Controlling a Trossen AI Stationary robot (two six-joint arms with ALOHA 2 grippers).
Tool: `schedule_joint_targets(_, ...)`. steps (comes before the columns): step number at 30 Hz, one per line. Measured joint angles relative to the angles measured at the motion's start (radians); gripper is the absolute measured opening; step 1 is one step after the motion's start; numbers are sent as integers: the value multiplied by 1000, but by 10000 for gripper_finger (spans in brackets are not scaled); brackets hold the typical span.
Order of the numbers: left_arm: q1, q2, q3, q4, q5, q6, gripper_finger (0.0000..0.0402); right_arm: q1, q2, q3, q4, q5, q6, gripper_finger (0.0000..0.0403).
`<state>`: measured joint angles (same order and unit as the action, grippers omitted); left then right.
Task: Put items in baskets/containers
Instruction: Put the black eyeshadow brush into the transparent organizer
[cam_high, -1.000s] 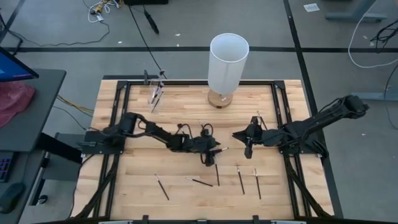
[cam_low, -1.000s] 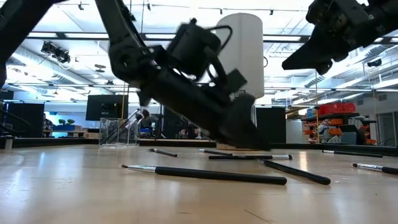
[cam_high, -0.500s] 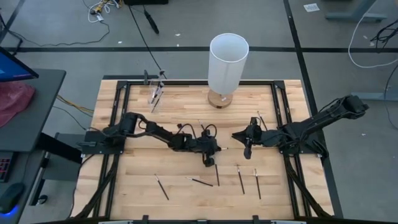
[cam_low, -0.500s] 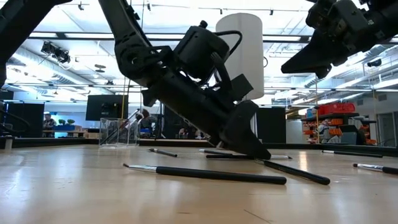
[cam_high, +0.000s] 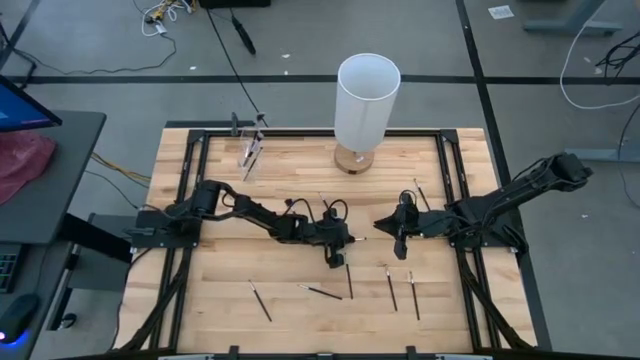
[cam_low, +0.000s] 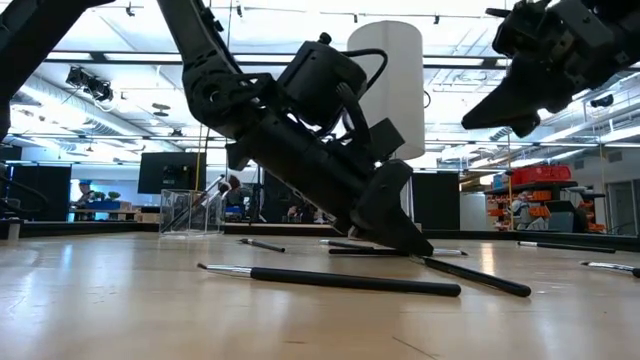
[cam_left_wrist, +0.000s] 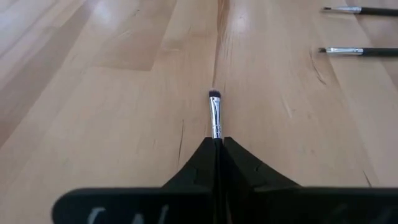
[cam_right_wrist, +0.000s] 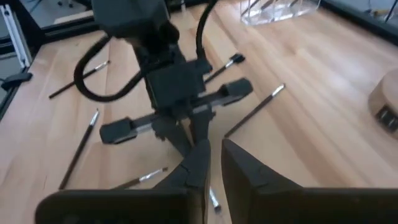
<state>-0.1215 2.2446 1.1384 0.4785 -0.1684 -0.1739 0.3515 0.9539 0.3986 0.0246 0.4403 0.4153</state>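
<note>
My left gripper (cam_high: 350, 240) is down at the table's middle, shut on a thin dark brush (cam_low: 350, 251) that lies flat on the wood. The brush's silver ferrule and small dark tuft (cam_left_wrist: 215, 106) stick out past the fingertips. My right gripper (cam_high: 378, 218) hovers above the table just to the right, facing the left one. It holds nothing, and a narrow gap (cam_right_wrist: 214, 152) shows between its fingers. Several more brushes (cam_high: 349, 280) lie flat toward the near edge. The clear cup (cam_high: 250, 152) stands at the far left with brushes in it. My left gripper pinches the brush between its two fingertips just behind the silver ferrule (cam_left_wrist: 216, 132). The fingers slant down from the table's left and lie along the brush. The brush rests flat on the table, its handle (cam_low: 350, 251) running back under the gripper.
A tall white cylinder (cam_high: 367, 98) on a wooden base stands at the far middle. Another brush (cam_high: 419, 194) lies by the right arm. Black frame rails (cam_high: 196, 190) run along the left and right sides. Bare wood lies between the cup and the left arm.
My left gripper has shut on the brush on the table and settled over it. The brush stays flat where it was. My right gripper has sunk a little toward the table.
</note>
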Motion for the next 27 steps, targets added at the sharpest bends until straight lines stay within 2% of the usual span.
schedule_joint_targets(15, -2, 7, -7, 127, -4, -43, 14, 72, 0, -106, 54, -39, 153, 43)
schedule_joint_targets(18, -2, 4, -75, 269, 21, -63, 12, 93, 0, -107, 54, -39, 153, 43)
schedule_joint_targets(22, 13, -9, -228, 563, 45, -144, 1, 108, 0, -107, 54, -39, 153, 43)
schedule_joint_targets(27, 14, -8, -361, 834, 13, -200, 3, 108, 0, -107, 60, -14, 150, 43)
